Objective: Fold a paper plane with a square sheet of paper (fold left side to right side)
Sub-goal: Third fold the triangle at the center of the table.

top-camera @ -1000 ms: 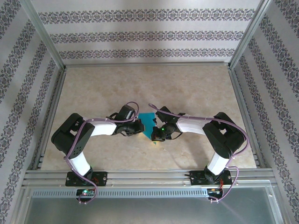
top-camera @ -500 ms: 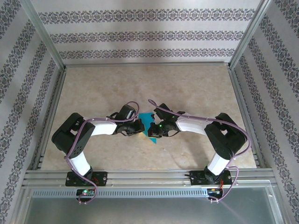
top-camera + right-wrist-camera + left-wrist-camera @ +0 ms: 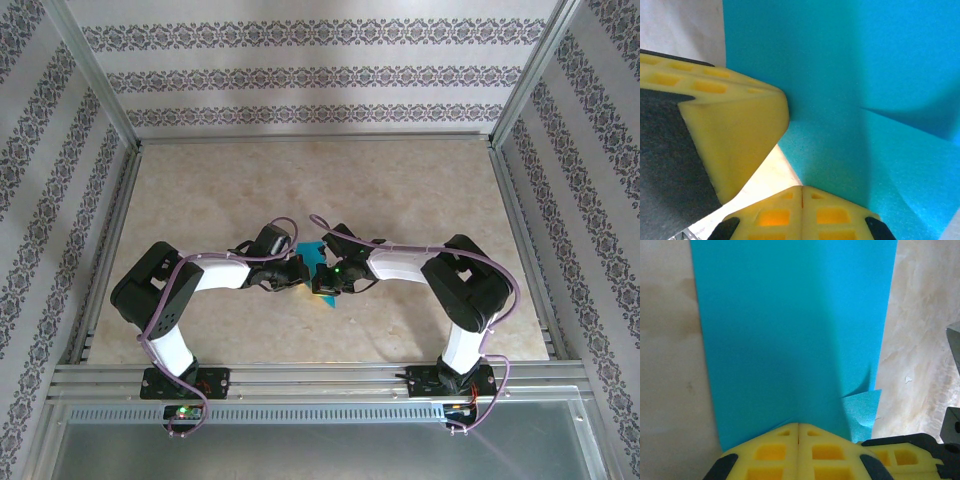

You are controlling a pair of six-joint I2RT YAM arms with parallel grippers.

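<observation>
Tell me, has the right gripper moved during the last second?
Yes. In the top view the right gripper has slid left, away from the right arm's base and closer to the left gripper.

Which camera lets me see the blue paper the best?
The left wrist view: the blue paper spreads wide there, both long edges visible. The top view catches a tiny sliver of it; the right wrist view is very close, showing a crease.

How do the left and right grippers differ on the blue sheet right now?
The left gripper meets the sheet from its left, the right gripper from its right. The sheet ahead of the left gripper looks mostly flat; ahead of the right gripper a fold casts a shadow. Both are shut, tips at the sheet.
</observation>
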